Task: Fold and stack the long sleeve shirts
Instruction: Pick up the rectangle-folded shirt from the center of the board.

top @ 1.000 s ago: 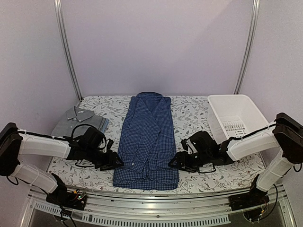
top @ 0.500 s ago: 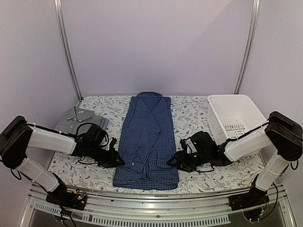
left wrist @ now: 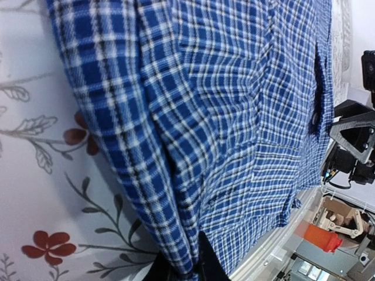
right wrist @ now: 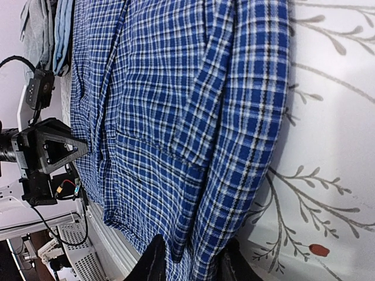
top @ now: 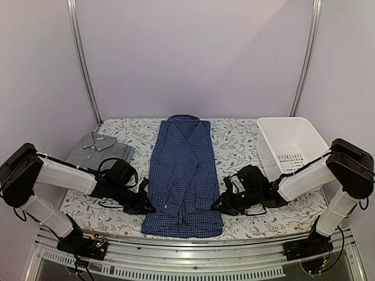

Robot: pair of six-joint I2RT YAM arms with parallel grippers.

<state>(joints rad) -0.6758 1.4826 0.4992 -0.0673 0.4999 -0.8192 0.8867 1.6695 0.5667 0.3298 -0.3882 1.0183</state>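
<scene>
Flat on the desk (top: 234,137), collar farthest, sleeves folded in: a dark blue checked shirt (top: 184,170). Beyond the right gripper (top: 218,205), a white basket (top: 265,140). Pinched in the left gripper (top: 146,206), the shirt's left edge near the hem. Right edge between the right gripper's fingers, grip impossible to tell. Beyond the left gripper, a folded grey shirt (top: 99,149).

Check shirt (top: 184,170): dark blue with a fine white-and-black check. The folded shirt (top: 96,146) at left is plain grey, with light blue cloth (right wrist: 61,29) right beside it in the right wrist view. Table cover (top: 234,137): white with a grey leaf-and-vine print and a few red-brown flowers in the wrist views; basket (top: 284,120) plain white. Left arm (top: 64,175) and right arm (top: 304,178): white shells, black towards the wrists; back wall (top: 193,58) pale lilac.
</scene>
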